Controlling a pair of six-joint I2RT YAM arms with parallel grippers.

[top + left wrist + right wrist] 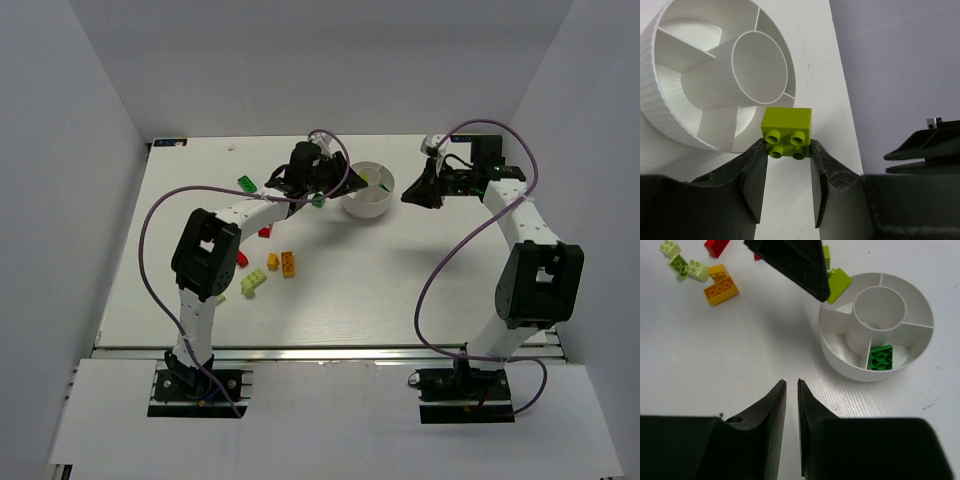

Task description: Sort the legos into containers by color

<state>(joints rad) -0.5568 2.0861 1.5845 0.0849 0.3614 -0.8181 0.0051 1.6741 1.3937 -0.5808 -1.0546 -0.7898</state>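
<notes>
Right at the ribbed rim of the round white plastic divided dish [670, 125], the left end effector [787, 148] pinches a lime-green studded plastic brick [786, 125] by its sides, likely to drop it into a free wedge [721, 131], while the right end effector [791, 386] hangs nearly closed, empty, nearby.

One white dish [840, 357] on one surface [715, 355], with one round central cup [879, 305] and at least four wedge sections [912, 300]. Two arms [205, 260], two claws — the left claw [787, 147] and the right claw [791, 382]. Bricks — three dark green bricks [881, 358], two red bricks [717, 246], two orange-yellow bricks [720, 287], one bright lime brick [786, 125], and seemingly three paler lime bricks [687, 267], though that cluster is hard to split; eleven bricks in all.
</notes>
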